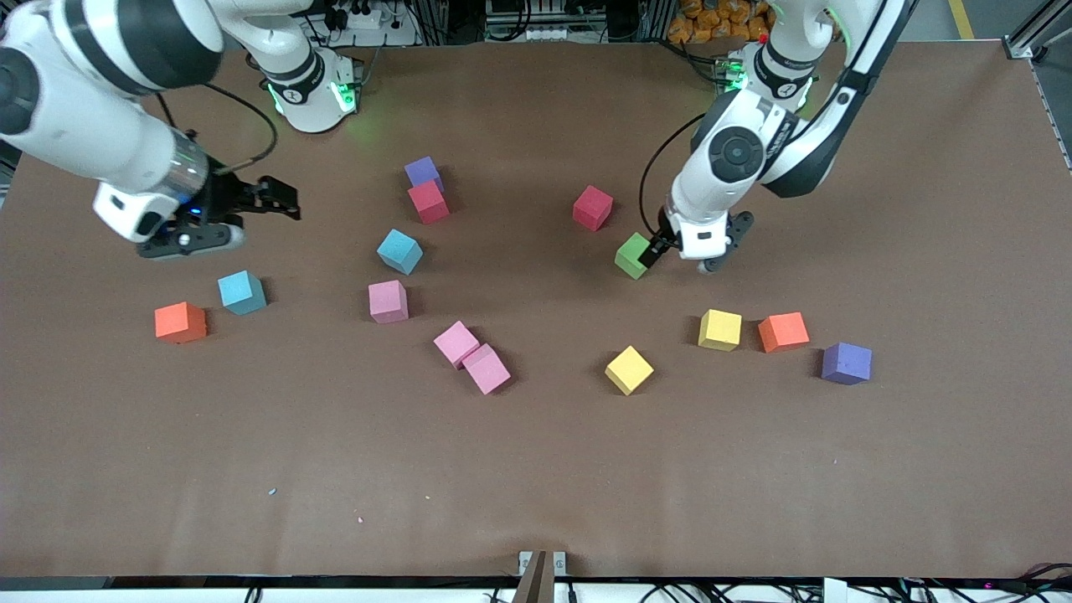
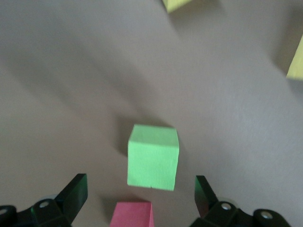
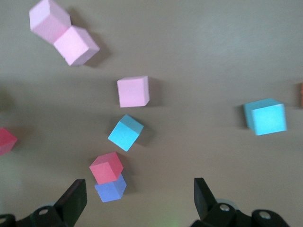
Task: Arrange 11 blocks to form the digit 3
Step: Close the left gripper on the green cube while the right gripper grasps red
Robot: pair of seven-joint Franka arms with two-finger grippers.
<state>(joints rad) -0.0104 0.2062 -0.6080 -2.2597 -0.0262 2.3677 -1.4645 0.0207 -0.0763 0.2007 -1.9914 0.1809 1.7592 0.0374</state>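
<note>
Your brown table cover (image 1: 536,469) fills the front view, and nothing on it reads as a digit 3 yet: the small matte foam cubes (image 1: 399,251) lie scattered across the middle band of the frame.

The left arm reaches down in the upper part of that view, toward its own end of the table. The left gripper (image 1: 682,255) has its jaws spread wide and is still well above the table, heading for the green foam cube (image 1: 634,255). In the left wrist view the green cube (image 2: 153,157) lies between and just ahead of the fingertips (image 2: 78,187), with nothing pinched.

The right gripper (image 1: 280,201), jaws also spread and empty, hangs over scattered cubes at the right arm's end and is on the move.

I'd judge the step in hand to be picking the green cube. Watch these:

- In the front view one finger overlaps the cube but is still well above it. Come down off-centre and you will shove or tip it instead of straddling it.
- A red foam cube (image 1: 593,208) sits near, higher in the frame. A wide approach could knock it.
- Two pink foam cubes (image 1: 456,343) (image 1: 487,368) touch each other, as do a purple cube (image 1: 423,172) and another red one (image 1: 429,202). Grabbing either will likely drag its neighbour.
- Soft foam can squash and skew the placement.
- I count more than eleven cubes, so keep the spares away from the figure.
</note>
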